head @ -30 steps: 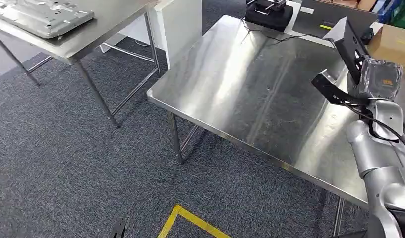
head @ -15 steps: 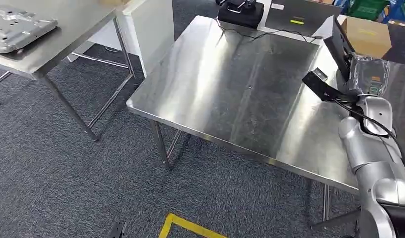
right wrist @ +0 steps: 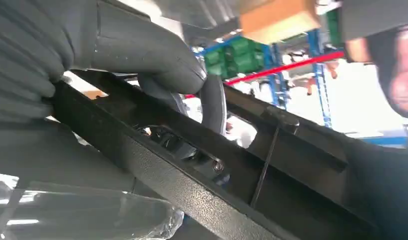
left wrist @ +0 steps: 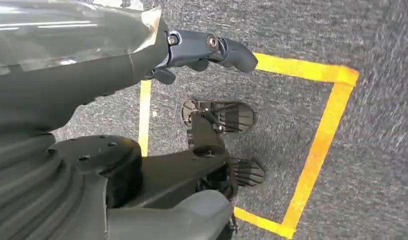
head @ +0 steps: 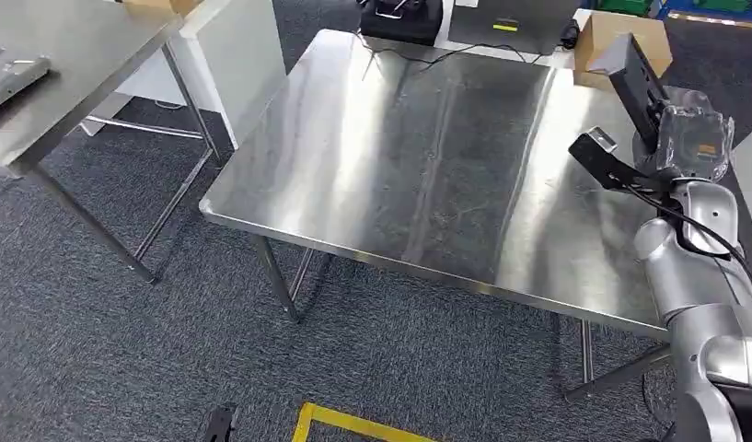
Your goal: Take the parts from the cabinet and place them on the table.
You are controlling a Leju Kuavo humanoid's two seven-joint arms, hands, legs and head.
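In the head view my right hand (head: 692, 140), wrapped in clear plastic, grips a long black part (head: 635, 81) and holds it up, tilted, over the right side of the steel table (head: 399, 175). The right wrist view shows the grey thumb (right wrist: 142, 50) pressed over the ribbed black part (right wrist: 202, 175), with darker fingers behind it. My left hand (left wrist: 206, 47) hangs beside my body over the carpet, fingers apart and holding nothing.
A second steel table (head: 68, 101) stands at the left with a grey metal plate (head: 8, 72) on it. A white panel (head: 238, 55) stands between the tables. A black device (head: 399, 17) and a cardboard box (head: 616, 35) lie beyond the far edge. Yellow tape (head: 353, 425) marks the carpet.
The camera has turned, so the tables have slid left and the steel table now sits more centrally. My right hand still holds the black part in about the same place beside me.
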